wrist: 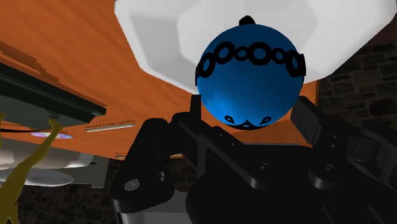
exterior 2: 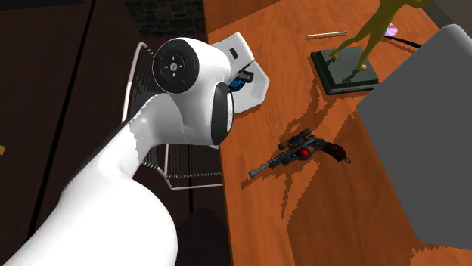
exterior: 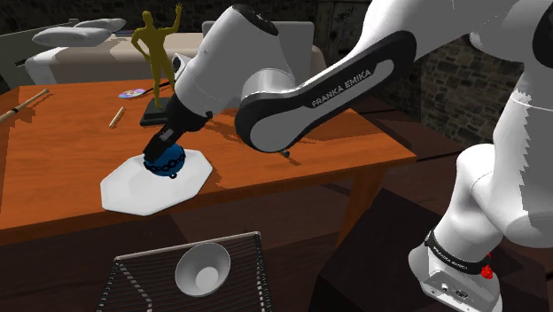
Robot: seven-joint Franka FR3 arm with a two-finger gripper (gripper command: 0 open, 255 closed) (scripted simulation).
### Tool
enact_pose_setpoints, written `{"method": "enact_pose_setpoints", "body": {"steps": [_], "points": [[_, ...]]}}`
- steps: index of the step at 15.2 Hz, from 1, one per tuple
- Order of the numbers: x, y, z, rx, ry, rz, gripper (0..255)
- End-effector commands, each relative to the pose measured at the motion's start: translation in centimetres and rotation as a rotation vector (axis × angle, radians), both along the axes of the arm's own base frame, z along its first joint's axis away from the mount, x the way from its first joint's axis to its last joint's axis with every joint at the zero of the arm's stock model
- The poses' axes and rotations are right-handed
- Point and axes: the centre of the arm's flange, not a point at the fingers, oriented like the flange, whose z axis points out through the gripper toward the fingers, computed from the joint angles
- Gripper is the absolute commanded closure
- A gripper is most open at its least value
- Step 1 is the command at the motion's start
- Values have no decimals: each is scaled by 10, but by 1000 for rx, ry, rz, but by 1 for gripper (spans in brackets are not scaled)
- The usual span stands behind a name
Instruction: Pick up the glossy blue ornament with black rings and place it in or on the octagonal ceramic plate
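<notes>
Blue ornament (wrist: 248,79), black rings

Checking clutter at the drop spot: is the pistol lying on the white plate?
No, the pistol lies on the bare wooden table, apart from the white plate.

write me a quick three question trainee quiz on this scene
1. True or false: the gripper is shut on the blue ornament.
2. The ornament is over: A) the white plate B) a red mug C) a cardboard box.
3. What lies in the wire basket?
Key: 1 true; 2 A; 3 a white bowl.
</notes>
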Motion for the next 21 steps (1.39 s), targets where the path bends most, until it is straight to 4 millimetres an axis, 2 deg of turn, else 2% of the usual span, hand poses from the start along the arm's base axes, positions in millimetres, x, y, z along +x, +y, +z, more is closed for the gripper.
{"method": "enact_pose_setpoints", "body": {"steps": [1, 8, 15, 16, 19, 20, 21], "points": [[0, 3, -10, 1, -1, -1, 255], [0, 3, -46, 1, -1, -1, 255], [0, 3, -46, 1, -1, -1, 255], [2, -2, -52, 1, 0, 0, 0], [-11, 2, -63, -2, -6, -7, 0], [-14, 12, -62, -4, -11, -11, 0], [0, 3, -46, 1, -1, -1, 0]]}}
